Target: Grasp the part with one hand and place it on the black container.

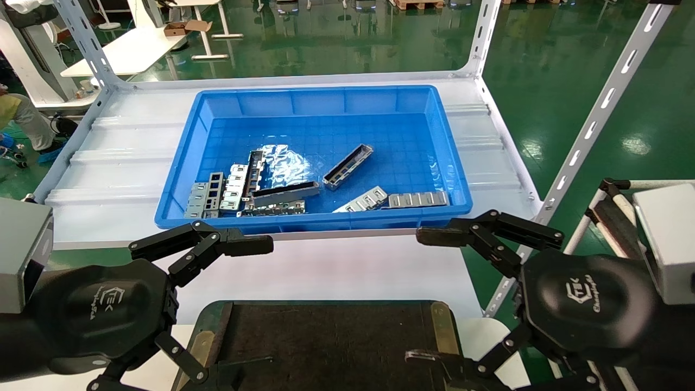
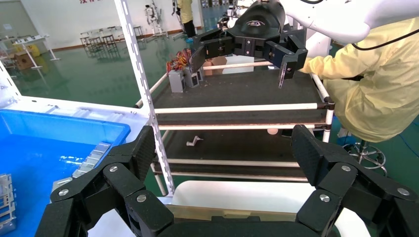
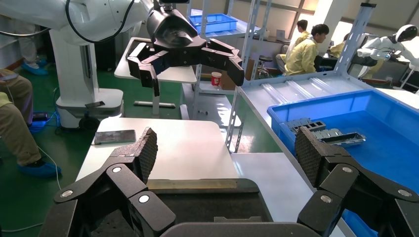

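Above the black container (image 1: 326, 336) at the bench's near edge, both grippers, left (image 1: 184, 304) and right (image 1: 461, 296), hover with jaws wide and empty, the part (image 1: 348, 166) lying in the blue bin (image 1: 174, 179), apparently awaiting a reach and pinch.

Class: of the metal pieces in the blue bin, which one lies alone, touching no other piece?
The slim channel bar lying diagonally mid-bin, open side up. The other pieces crowd together along the bin's near wall, overlapping or side by side.
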